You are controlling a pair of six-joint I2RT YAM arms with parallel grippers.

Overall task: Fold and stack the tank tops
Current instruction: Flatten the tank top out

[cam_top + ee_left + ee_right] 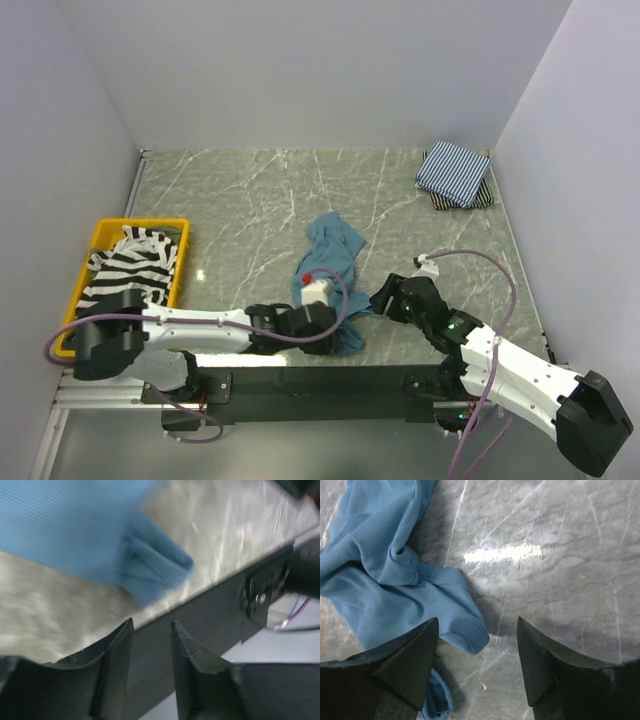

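A teal-blue tank top (333,258) lies crumpled on the marble table, in the middle near the front. My left gripper (340,325) hovers over its near corner (150,575) at the table's front edge, jaws a little apart and empty (151,625). My right gripper (385,297) is wide open and empty (478,625), low over the table just right of the top's edge (470,637). A black-and-white striped top (135,262) lies in the yellow bin. A folded pinstriped top (453,170) lies at the far right on a darker folded cloth (482,198).
The yellow plastic bin (178,228) stands at the left edge. White walls close the table on the left, back and right. The black base rail (320,380) runs along the front edge, and cables loop off both arms.
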